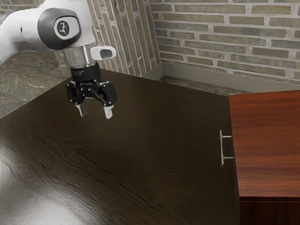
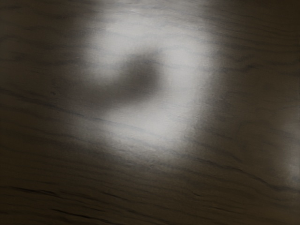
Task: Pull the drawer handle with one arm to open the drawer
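One dark wooden surface (image 1: 140, 159) carries one reddish drawer cabinet (image 1: 267, 140) at the exterior view's right. One pincer (image 1: 95, 112) hangs above the surface, spread wide and empty, well apart from the single metal handle (image 1: 222, 148) on the cabinet's front.

Wrist view: dark wood desk (image 2: 47, 187), grain lines running roughly 9-to-3 o'clock. Bright glare patch (image 2: 192, 70) on the surface, with a soft dark shadow (image 2: 140, 82) inside it. Fainter sheen (image 2: 293, 154) well apart, at the glare's 4 o'clock
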`<move>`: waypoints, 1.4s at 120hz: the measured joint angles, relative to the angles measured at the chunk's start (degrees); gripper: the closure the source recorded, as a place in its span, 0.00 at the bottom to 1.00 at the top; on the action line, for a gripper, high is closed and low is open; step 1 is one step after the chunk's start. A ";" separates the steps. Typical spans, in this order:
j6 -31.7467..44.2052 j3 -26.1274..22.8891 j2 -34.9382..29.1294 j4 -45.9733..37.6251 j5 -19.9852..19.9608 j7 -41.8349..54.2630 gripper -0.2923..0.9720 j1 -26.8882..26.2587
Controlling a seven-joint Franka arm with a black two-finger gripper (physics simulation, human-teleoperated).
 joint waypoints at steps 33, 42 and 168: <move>3.52 0.15 0.10 0.04 -1.43 3.07 0.23 0.86; 3.77 -0.27 -4.05 2.72 -1.76 3.67 0.23 0.89; 21.05 -14.56 10.04 4.42 -3.72 -36.83 0.23 -10.61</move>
